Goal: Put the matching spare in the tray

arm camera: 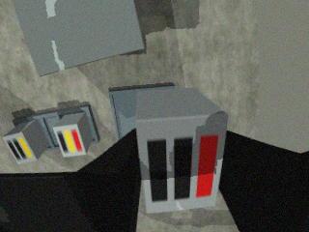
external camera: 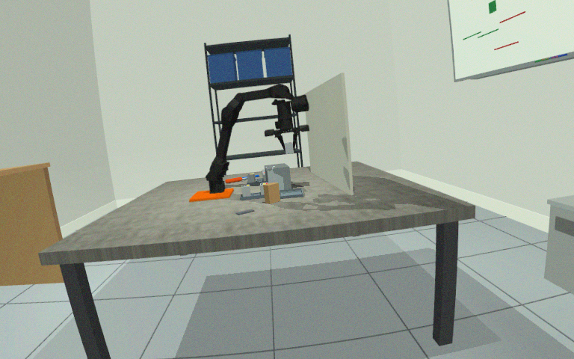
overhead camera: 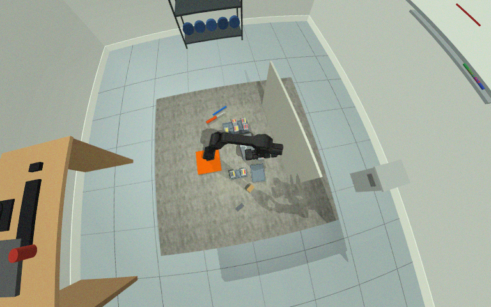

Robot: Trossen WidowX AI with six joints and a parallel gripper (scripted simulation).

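My gripper [external camera: 288, 147] [arm camera: 170, 133] is shut on a grey spare block with black, black and red stripes on the face toward the wrist camera. It is held high above the table, in front of the empty blue-grey tray [overhead camera: 257, 173] [arm camera: 118, 112] in the wrist view. A two-place rack beside the tray bears a block [overhead camera: 232, 174] [arm camera: 23, 145] striped black, black, yellow and a block [overhead camera: 243, 171] [arm camera: 71, 137] striped black, yellow, red. A larger rack [overhead camera: 226, 125] holds several other striped blocks. I cannot make out a mounted unit's back code in these views.
A big grey box [external camera: 278, 176] [arm camera: 87, 34] stands between the larger rack and the tray. A tall beige panel [overhead camera: 289, 126] [external camera: 329, 135] stands at the right. A tan block [overhead camera: 249, 187] [external camera: 272, 193], a dark flat piece [overhead camera: 239, 206] and an orange-handled tool [overhead camera: 211, 119] lie around.
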